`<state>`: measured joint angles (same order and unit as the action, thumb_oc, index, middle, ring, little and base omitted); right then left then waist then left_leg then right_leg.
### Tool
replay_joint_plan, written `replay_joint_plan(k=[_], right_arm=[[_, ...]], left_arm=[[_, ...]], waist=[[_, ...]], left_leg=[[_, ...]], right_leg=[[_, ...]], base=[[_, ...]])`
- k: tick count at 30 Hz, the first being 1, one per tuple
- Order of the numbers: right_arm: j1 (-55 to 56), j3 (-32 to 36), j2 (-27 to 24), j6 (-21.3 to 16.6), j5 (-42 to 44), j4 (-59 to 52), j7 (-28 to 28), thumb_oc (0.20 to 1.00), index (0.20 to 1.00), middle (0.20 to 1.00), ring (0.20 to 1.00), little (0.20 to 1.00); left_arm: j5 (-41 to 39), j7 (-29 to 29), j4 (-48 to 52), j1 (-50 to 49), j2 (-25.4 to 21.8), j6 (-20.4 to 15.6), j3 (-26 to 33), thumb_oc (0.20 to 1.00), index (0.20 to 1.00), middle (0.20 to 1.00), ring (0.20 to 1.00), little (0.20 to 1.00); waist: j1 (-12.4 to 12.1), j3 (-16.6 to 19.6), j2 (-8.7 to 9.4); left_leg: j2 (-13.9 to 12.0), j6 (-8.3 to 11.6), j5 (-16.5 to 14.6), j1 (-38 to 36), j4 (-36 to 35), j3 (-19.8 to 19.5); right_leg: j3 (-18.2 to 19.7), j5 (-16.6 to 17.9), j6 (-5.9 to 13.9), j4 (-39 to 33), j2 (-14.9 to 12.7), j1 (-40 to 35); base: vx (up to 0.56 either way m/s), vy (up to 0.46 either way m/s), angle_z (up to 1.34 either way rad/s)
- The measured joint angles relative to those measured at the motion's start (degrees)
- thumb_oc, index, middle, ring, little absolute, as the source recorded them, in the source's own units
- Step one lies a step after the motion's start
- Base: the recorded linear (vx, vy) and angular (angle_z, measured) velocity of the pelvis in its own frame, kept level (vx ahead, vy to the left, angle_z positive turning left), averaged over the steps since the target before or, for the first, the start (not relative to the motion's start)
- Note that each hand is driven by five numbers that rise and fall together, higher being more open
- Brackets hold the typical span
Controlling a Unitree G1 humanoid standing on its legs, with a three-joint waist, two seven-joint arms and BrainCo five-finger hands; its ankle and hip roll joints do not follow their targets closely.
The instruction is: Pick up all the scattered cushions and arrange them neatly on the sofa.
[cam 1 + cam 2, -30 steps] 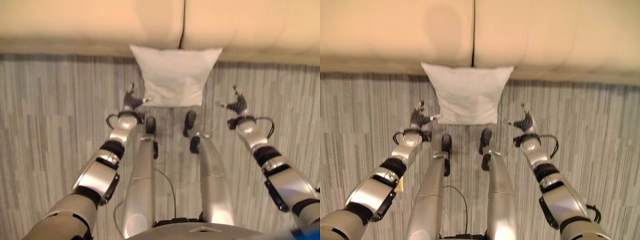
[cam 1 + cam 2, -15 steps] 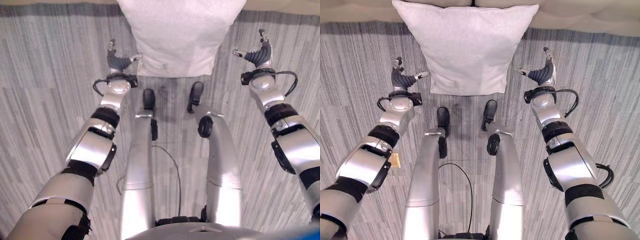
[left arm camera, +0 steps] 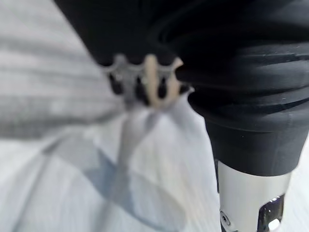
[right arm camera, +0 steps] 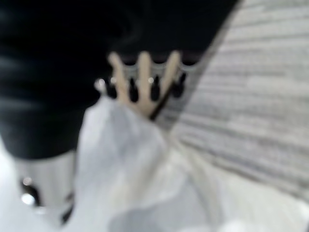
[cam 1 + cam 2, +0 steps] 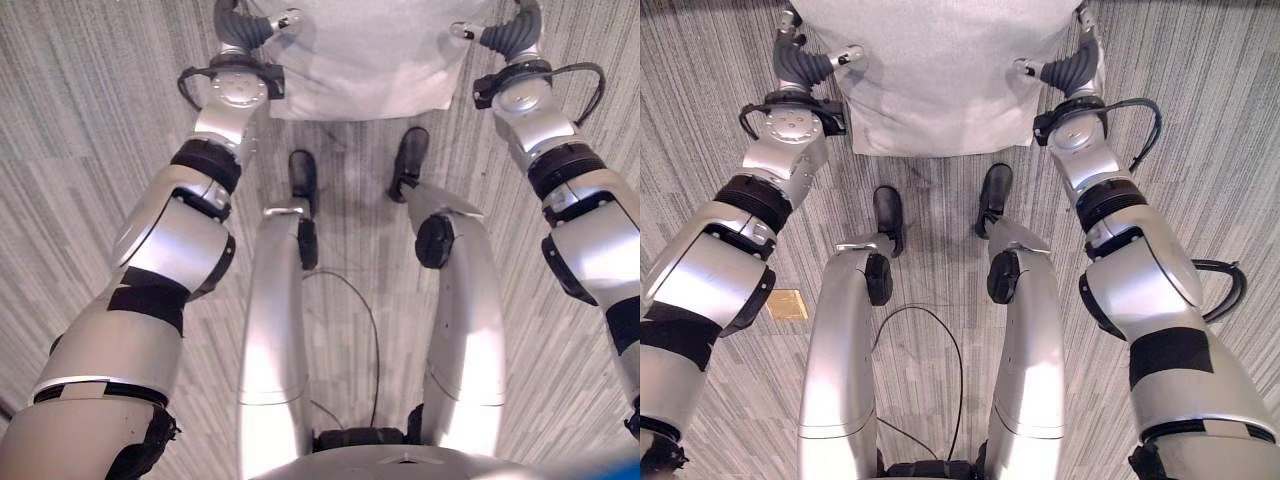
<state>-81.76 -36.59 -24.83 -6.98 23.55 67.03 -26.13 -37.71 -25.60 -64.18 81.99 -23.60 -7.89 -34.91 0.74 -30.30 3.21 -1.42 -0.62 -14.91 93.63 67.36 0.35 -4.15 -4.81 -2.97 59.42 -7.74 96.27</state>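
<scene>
A white square cushion (image 5: pixel 940 80) stands on the grey carpet, leaning against the sofa in front of me. My left hand (image 5: pixel 800 68) is at its left edge, thumb lying over the fabric. My right hand (image 5: pixel 1072 70) mirrors it at the right edge, thumb also resting on the cushion. In the left wrist view the straight fingers (image 3: pixel 152 82) run along the cushion's (image 3: pixel 145 183) side. The right wrist view shows the same: straight fingers (image 4: pixel 145 72) against the edge of the cushion (image 4: pixel 145 183). The cushion's far part is cut off by the frame.
Grey striped carpet (image 5: pixel 1200 150) spreads on all sides. A small tan square (image 5: pixel 787 304) lies on the floor at my left.
The camera has tipped down and closer, so the sofa has left the picture. Both hands have closed in from beside the cushion to its edges, thumbs now over the fabric.
</scene>
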Motion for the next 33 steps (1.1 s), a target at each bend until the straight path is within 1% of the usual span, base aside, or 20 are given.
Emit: replay_joint_plan(k=[3, 4, 5, 6, 11, 12, 14, 15, 16, 18, 19, 20, 21, 24, 26, 28, 30, 31, 32, 33], right_arm=[[0.7, 0.4, 3.2, 0.3, 2.3, -1.6, -1.5, 1.000, 1.000, 1.000, 1.000, 1.000], [0.9, 0.5, 4.0, 0.4, 3.3, -2.9, -1.9, 0.856, 0.856, 0.856, 0.856, 0.856], [0.9, 0.5, 4.6, 0.4, 3.8, -3.3, -2.3, 0.200, 0.200, 0.200, 0.200, 0.200], [1.3, 0.5, 4.5, 0.5, 4.8, -4.9, -2.6, 0.200, 0.200, 0.200, 0.200, 0.200], [4.3, 3.4, 0.2, 0.2, 5.8, -11.7, -3.2, 0.200, 0.200, 0.200, 0.200, 0.200], [5.3, 3.5, -1.4, 0.1, 5.5, -15.2, -3.1, 0.200, 0.200, 0.200, 0.200, 0.200], [5.7, 5.1, -2.4, -1.2, 5.4, -16.7, -3.0, 0.200, 0.200, 0.200, 0.200, 0.200], [6.5, 7.4, -2.2, -1.3, 5.3, -18.2, -3.0, 0.200, 0.200, 0.200, 0.200, 0.200], [8.6, 9.5, -2.2, -1.4, 5.3, -21.0, -3.2, 0.200, 0.200, 0.200, 0.200, 0.200], [12.9, 10.8, -1.4, -1.1, 4.1, -24.1, -3.4, 0.200, 0.200, 0.200, 0.200, 0.200], [22.1, 11.7, 0.0, -0.8, 2.2, -32.1, -3.4, 0.200, 0.200, 0.200, 0.200, 0.200], [36.7, 12.7, 2.2, -4.1, -0.4, -37.8, -3.3, 0.200, 0.200, 0.200, 0.200, 0.200], [39.3, 13.8, 3.1, -4.7, -1.0, -38.8, -3.4, 0.200, 0.200, 0.200, 0.200, 0.200], [40.9, 16.2, 3.2, -4.8, -2.1, -40.0, -3.4, 0.200, 0.200, 0.200, 0.200, 0.200], [42.9, 17.2, 1.7, -4.7, -4.2, -44.7, -3.3, 0.200, 0.200, 0.200, 0.200, 0.200], [44.0, 17.4, 1.8, -4.8, -5.8, -45.3, -3.0, 0.200, 0.200, 0.200, 0.200, 0.200], [49.9, 17.0, 2.5, -4.6, -7.5, -47.2, -2.0, 0.200, 0.200, 0.200, 0.200, 0.200], [52.7, 16.0, 2.0, -4.5, -8.6, -49.3, -1.1, 0.200, 0.200, 0.200, 0.200, 0.200], [59.7, 15.5, 1.8, -3.7, -10.0, -54.5, 0.2, 0.200, 0.200, 0.200, 0.200, 0.200], [63.7, 14.8, 1.8, -3.7, -11.3, -56.2, 1.5, 0.200, 0.200, 0.200, 0.200, 0.200]], left_arm=[[-1.2, -1.4, 0.7, -0.4, 1.7, 0.1, 0.1, 1.000, 1.000, 1.000, 1.000, 1.000], [-1.8, -2.2, 1.1, -0.4, 3.0, 0.1, 0.5, 1.000, 1.000, 1.000, 1.000, 1.000], [-2.7, -2.4, 2.2, -0.8, 3.2, 0.1, 0.6, 0.335, 0.335, 0.335, 0.335, 0.335], [-4.1, -2.6, 3.7, -1.6, 3.0, 0.1, 1.0, 0.200, 0.200, 0.200, 0.200, 0.200], [-5.7, -4.4, 9.8, -6.7, -1.8, -1.4, 3.5, 0.200, 0.200, 0.200, 0.200, 0.200], [-6.1, -4.5, 13.4, -7.7, -2.9, -1.5, 3.5, 0.200, 0.200, 0.200, 0.200, 0.200], [-6.1, -4.5, 16.0, -8.3, -3.0, -2.8, 3.6, 0.200, 0.200, 0.200, 0.200, 0.200], [-6.2, -4.6, 17.0, -8.5, -2.6, -2.7, 4.4, 0.200, 0.200, 0.200, 0.200, 0.200], [-6.2, -4.7, 20.6, -10.8, -1.6, -2.7, 8.2, 0.200, 0.200, 0.200, 0.200, 0.200], [-6.2, -5.1, 24.9, -14.5, -0.6, -2.5, 10.7, 0.200, 0.200, 0.200, 0.200, 0.200], [-5.9, -5.8, 34.3, -26.2, 0.9, -3.0, 15.3, 0.200, 0.200, 0.200, 0.200, 0.200], [-3.4, -6.0, 37.9, -39.0, 5.8, -7.2, 15.3, 0.200, 0.200, 0.200, 0.200, 0.200], [-3.2, -6.0, 39.0, -41.2, 7.4, -8.1, 15.3, 0.200, 0.200, 0.200, 0.200, 0.200], [-2.0, -6.0, 40.5, -41.9, 8.6, -8.5, 15.4, 0.200, 0.200, 0.200, 0.200, 0.200], [0.5, -5.6, 42.5, -42.9, 8.0, -8.6, 15.4, 0.200, 0.200, 0.200, 0.200, 0.200], [1.4, -5.4, 42.4, -43.7, 7.1, -7.3, 14.9, 0.200, 0.200, 0.200, 0.200, 0.200], [3.4, -3.5, 42.8, -49.7, 7.3, -6.4, 14.8, 0.200, 0.200, 0.200, 0.200, 0.200], [3.5, -3.1, 44.7, -54.2, 7.0, -6.2, 15.1, 0.200, 0.200, 0.200, 0.200, 0.200], [3.5, -2.7, 47.2, -61.3, 7.3, -6.0, 14.7, 0.200, 0.200, 0.200, 0.200, 0.200], [3.5, -2.1, 47.4, -65.3, 7.1, -6.0, 14.2, 0.200, 0.200, 0.200, 0.200, 0.200]], waist=[[-0.2, 0.0, -0.02], [-0.2, 0.0, -0.02], [-0.3, 0.0, -0.05], [-0.3, -0.1, -0.15], [-0.5, 0.0, -0.26], [-0.7, -0.1, -0.36], [-0.8, 0.0, -0.41], [-0.5, 0.0, -0.45], [-0.2, 0.0, -0.44], [0.6, 0.2, -0.49], [1.3, 1.5, -0.57], [1.6, 16.3, -1.56], [1.5, 18.3, -1.81], [1.7, 19.3, -2.36], [1.7, 19.6, -2.55], [1.6, 19.2, -2.74], [1.9, 18.0, -2.88], [2.1, 17.8, -2.68], [1.6, 17.9, -2.59], [1.4, 19.0, -2.56]], left_leg=[[-0.2, -0.12, -0.1, -1.0, -0.1, 0.1], [-0.3, -0.12, -0.1, -1.2, -0.2, 0.3], [-0.1, -0.16, -0.1, -1.4, -0.2, 0.4], [-0.1, -0.14, -0.1, -1.8, -0.2, 0.4], [-0.3, 0.30, 0.2, -2.8, -0.7, 0.1], [-0.3, 0.48, 0.4, -2.8, -0.8, 0.0], [-0.4, 0.57, 0.5, -3.0, -1.3, 0.0], [-0.4, 0.47, 1.4, -4.0, -3.7, 0.5], [0.0, 0.75, 4.7, -8.7, -12.5, 0.9], [0.3, 1.42, 8.1, -19.4, -22.8, 2.0], [0.3, 2.32, 8.8, -31.0, -30.0, 1.6], [0.4, 2.84, 7.8, -30.8, -33.5, 0.6], [0.3, 2.84, 7.8, -33.0, -34.5, 0.5], [0.3, 2.85, 7.8, -38.0, -36.5, 0.1], [0.5, 2.96, 7.8, -40.7, -37.4, 0.0], [0.5, 3.10, 7.9, -43.6, -38.1, -0.4], [1.0, 3.38, 8.0, -52.9, -40.5, -0.9], [0.0, 3.78, 7.6, -58.0, -42.7, -0.6], [-0.4, 4.38, 8.1, -65.7, -46.1, -1.5], [-0.9, 4.55, 9.1, -71.3, -50.0, -1.7]], right_leg=[[0.0, 0.4, 0.32, -0.4, 0.4, -1.1], [0.1, 0.5, 0.11, -0.4, 0.5, -1.2], [0.3, 0.7, -0.19, -0.4, 0.6, -1.4], [0.3, 0.7, -0.23, -0.2, 0.8, -1.7], [0.1, 0.7, -0.44, -0.6, 0.9, -2.4], [0.1, 0.8, -0.45, -0.6, 1.2, -2.4], [0.1, 0.8, -0.48, -0.9, 1.1, -2.6], [0.3, 1.2, -0.45, -2.6, 1.0, -3.3], [0.3, 4.2, -0.02, -10.9, 1.1, -7.9], [0.2, 6.0, -0.55, -18.8, 0.8, -17.4], [-0.1, 5.6, -0.41, -24.0, 1.4, -28.2], [-0.7, 3.0, 1.35, -25.6, 1.6, -27.8], [-1.0, 2.3, 1.64, -25.7, 1.7, -29.8], [-1.4, 1.9, 1.58, -26.0, 1.7, -34.0], [-1.5, 1.4, 0.97, -26.1, 1.5, -36.3], [-1.7, 1.4, 0.92, -26.5, 1.6, -39.2], [-2.3, -0.5, 0.96, -27.2, 1.5, -48.4], [-3.4, -2.2, 0.93, -28.2, 1.4, -53.5], [-4.0, -3.5, 1.24, -30.6, 2.2, -61.1], [-4.7, -3.5, 1.35, -33.9, 3.1, -66.6]], base=[[0.01, -0.008, -0.04], [0.00, 0.000, 0.00], [0.00, 0.000, 0.00], [0.00, 0.000, 0.00], [-0.02, -0.020, 0.02], [-0.04, -0.040, 0.02], [-0.04, -0.036, 0.05], [-0.05, -0.049, 0.11], [-0.08, -0.049, 0.17], [-0.11, -0.046, 0.14], [-0.06, -0.030, 0.11], [-0.02, -0.019, 0.04], [-0.02, -0.032, 0.10], [0.01, -0.037, 0.08], [0.04, -0.051, 0.07], [0.02, -0.057, 0.08], [0.10, -0.131, 0.27], [0.24, -0.154, 0.30], [0.20, -0.151, 0.21], [0.23, -0.140, 0.19]])
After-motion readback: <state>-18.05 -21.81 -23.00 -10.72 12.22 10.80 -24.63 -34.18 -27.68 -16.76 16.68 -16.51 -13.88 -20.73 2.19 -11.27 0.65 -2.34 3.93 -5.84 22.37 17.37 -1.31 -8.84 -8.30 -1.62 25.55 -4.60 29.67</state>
